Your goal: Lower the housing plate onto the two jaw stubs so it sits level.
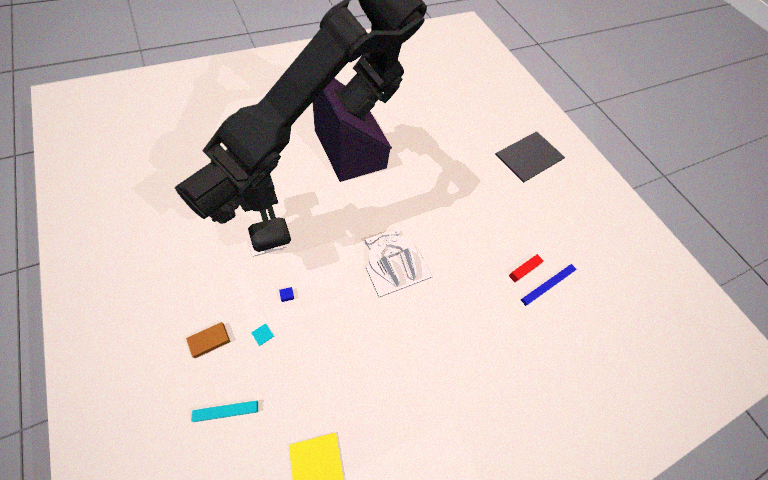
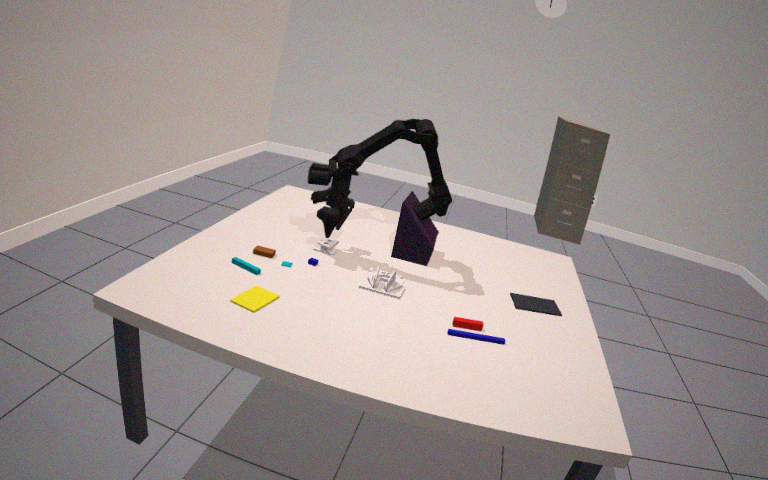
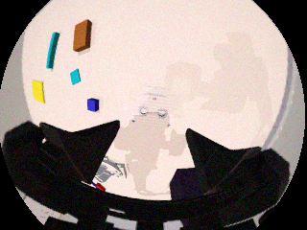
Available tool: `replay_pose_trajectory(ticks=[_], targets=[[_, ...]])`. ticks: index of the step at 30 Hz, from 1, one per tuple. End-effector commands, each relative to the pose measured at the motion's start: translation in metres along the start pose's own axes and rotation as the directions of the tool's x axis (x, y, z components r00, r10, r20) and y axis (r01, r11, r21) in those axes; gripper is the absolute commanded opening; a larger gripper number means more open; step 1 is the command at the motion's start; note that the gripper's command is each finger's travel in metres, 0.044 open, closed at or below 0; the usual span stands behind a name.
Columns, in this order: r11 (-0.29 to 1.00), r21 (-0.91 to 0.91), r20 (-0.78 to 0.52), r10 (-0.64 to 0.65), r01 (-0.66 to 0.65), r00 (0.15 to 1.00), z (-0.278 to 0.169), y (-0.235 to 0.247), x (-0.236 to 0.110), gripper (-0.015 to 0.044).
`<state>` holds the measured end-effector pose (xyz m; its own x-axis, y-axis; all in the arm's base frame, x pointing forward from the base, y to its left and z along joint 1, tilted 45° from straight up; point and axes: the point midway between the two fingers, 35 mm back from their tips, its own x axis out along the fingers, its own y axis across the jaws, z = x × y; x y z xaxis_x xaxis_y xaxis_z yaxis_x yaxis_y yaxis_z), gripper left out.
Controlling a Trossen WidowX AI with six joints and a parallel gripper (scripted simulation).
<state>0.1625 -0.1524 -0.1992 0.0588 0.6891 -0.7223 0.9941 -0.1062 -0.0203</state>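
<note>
A small white piece, seemingly the housing plate, sits raised over a thin white base on the table. Two round rings show on it in the wrist view; my gripper hides most of it in the top view. My gripper is open and empty, pointing down above that piece, its fingertips wide apart on either side. The white gripper assembly with its two slanted jaws stands on a flat base nearer the table's middle, away from my gripper. Its pins and stubs are too small to tell.
A dark purple block stands at my arm's base. A blue cube, a cyan tile, a brown block, a cyan bar and a yellow square lie nearby. Red and blue bars and a dark square lie across the table.
</note>
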Motion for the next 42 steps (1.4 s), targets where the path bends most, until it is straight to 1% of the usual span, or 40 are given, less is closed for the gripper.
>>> replay_pose_trajectory(ticks=[1,27,42], targets=[[1.0,0.003,0.0,0.004,-0.004,1.0,0.0,0.001,0.0,0.044],[1.0,0.0,0.0,0.0,0.0,1.0,0.0,0.0,0.0,0.044],[1.0,0.001,0.0,0.003,-0.003,1.0,0.001,0.002,0.024,0.044]])
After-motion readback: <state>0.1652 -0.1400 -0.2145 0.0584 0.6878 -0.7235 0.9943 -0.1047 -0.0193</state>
